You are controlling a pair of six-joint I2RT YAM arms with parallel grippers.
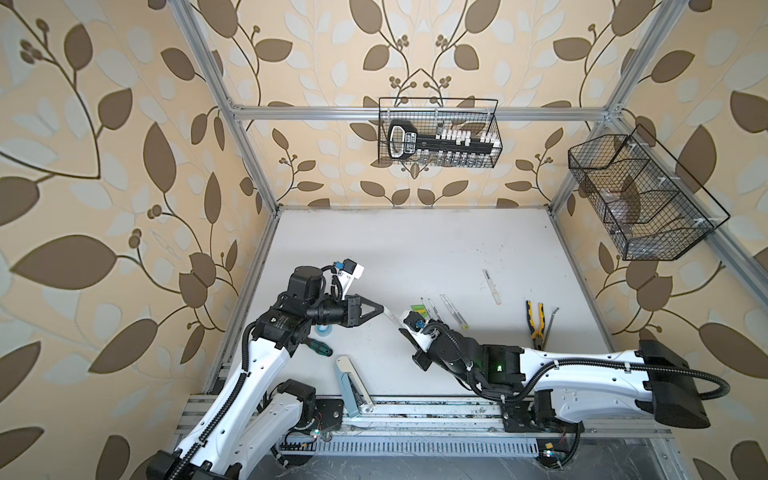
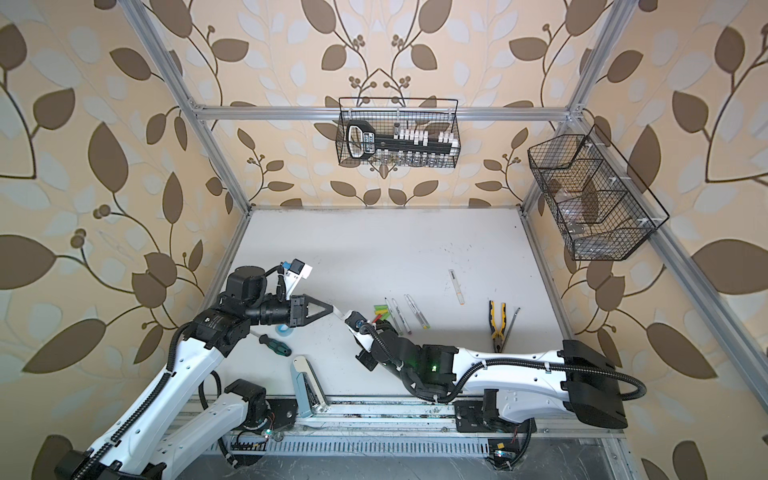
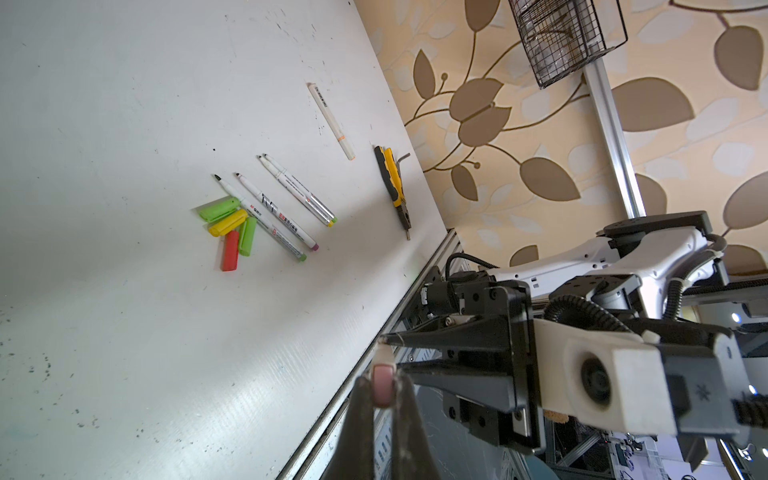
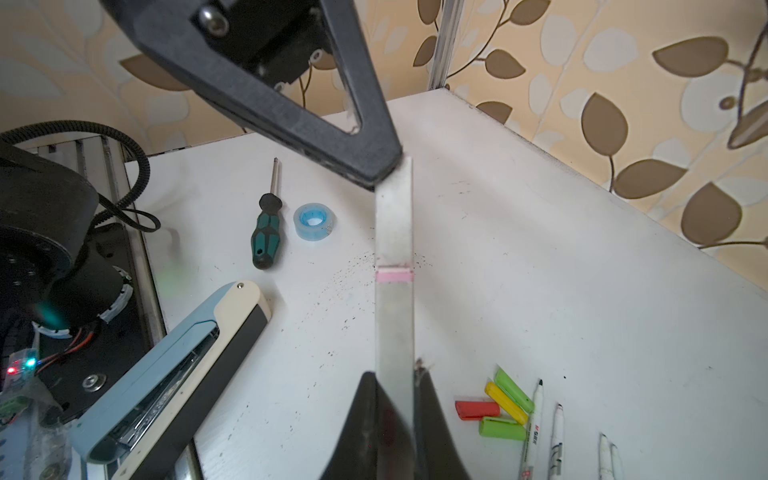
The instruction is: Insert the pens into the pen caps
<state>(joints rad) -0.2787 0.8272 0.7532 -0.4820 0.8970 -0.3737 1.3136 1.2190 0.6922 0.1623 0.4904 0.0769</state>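
Note:
A thick white pen (image 4: 394, 232) with a pink band hangs above the table between my two grippers. My left gripper (image 3: 382, 376) is shut on one end, where a pink face shows. At the other end, my right gripper (image 4: 395, 374) is shut on the barrel. I cannot tell which part is the cap. In both top views the pair meet left of centre, left gripper (image 1: 380, 309), pen (image 2: 341, 314). On the table lie green (image 4: 514, 390), yellow (image 4: 506, 402) and red (image 4: 477, 409) pen caps beside several slim pens (image 3: 276, 212). Another thick pen (image 1: 492, 286) lies farther back.
Yellow-handled pliers (image 1: 535, 324) and a hex key (image 1: 550, 322) lie at the right. A screwdriver (image 1: 320, 347), a tape roll (image 4: 313, 221) and a pale blue stapler (image 1: 351, 384) lie near the left arm. Two wire baskets (image 1: 438, 133) hang on the walls.

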